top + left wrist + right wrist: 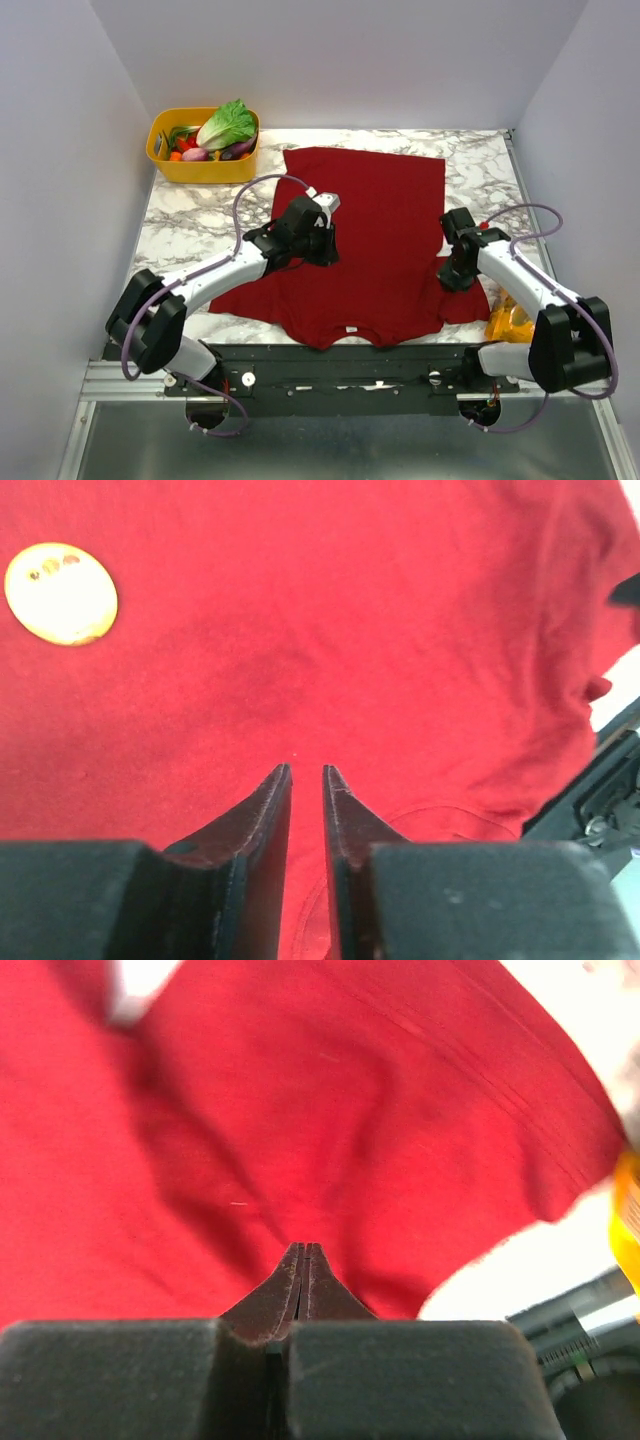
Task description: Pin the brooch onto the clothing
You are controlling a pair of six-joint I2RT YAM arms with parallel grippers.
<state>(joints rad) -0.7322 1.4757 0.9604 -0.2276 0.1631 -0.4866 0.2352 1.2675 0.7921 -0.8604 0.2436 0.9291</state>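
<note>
The clothing (385, 215) is a dark red T-shirt spread flat on the marble table, its neck and white label (351, 330) toward the arms. The brooch (61, 593), a small golden disc, lies on the red fabric (380, 630) at the upper left of the left wrist view; the top view does not show it. My left gripper (307, 770) hovers over the shirt's left half (322, 248), jaws slightly open with nothing between them. My right gripper (303, 1247) is shut at the shirt's right sleeve (458, 275), over rumpled fabric (300, 1110); I cannot tell if it pinches cloth.
A yellow basket (200, 165) of vegetables stands at the back left corner of the table (190, 215). An orange-yellow snack bag (510, 322) lies by the right arm near the front edge; the right wrist view catches the bag (628, 1210) at its right border. White walls enclose the table.
</note>
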